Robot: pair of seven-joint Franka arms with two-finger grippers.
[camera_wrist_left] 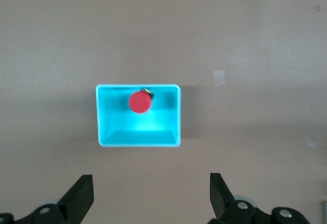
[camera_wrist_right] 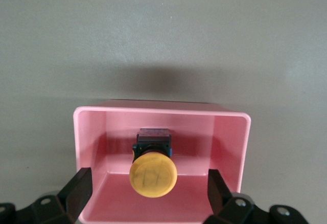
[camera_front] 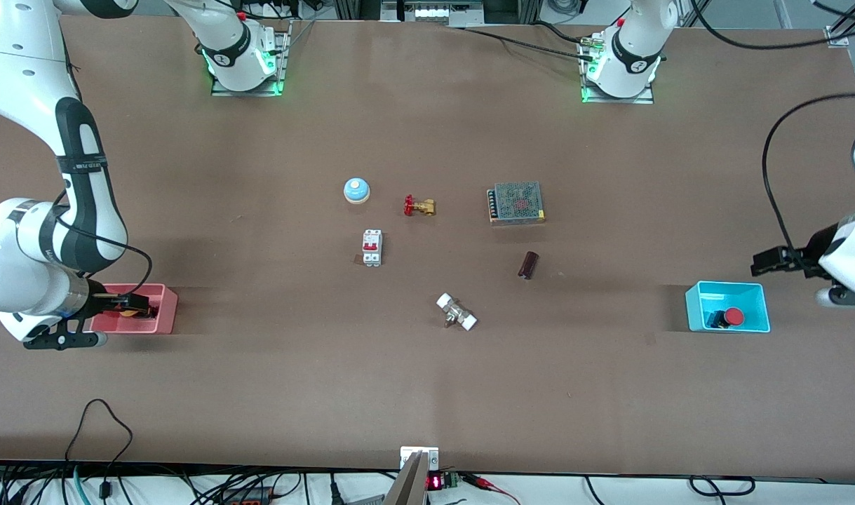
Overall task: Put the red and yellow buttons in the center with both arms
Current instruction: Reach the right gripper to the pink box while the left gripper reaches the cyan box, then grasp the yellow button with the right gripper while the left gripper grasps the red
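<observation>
Round yellow-capped push button (camera_wrist_right: 153, 170) lying in the pink plastic tray (camera_wrist_right: 87, 147), between the wide-spread fingers of the right gripper (camera_wrist_right: 148, 196). Round red-capped push button (camera_wrist_left: 139, 102) in the cyan plastic tray (camera_wrist_left: 173, 116); left gripper (camera_wrist_left: 152, 193) above it, wide open, empty.

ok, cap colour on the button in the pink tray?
Yellow button, in the pink tray; right wrist view shows it best.

Robotics lab bench: two bolted-down arm bases (camera_front: 245, 59) with green status lights, cable runs (camera_front: 90, 449) along the brown table (camera_front: 259, 393) edge.
</observation>
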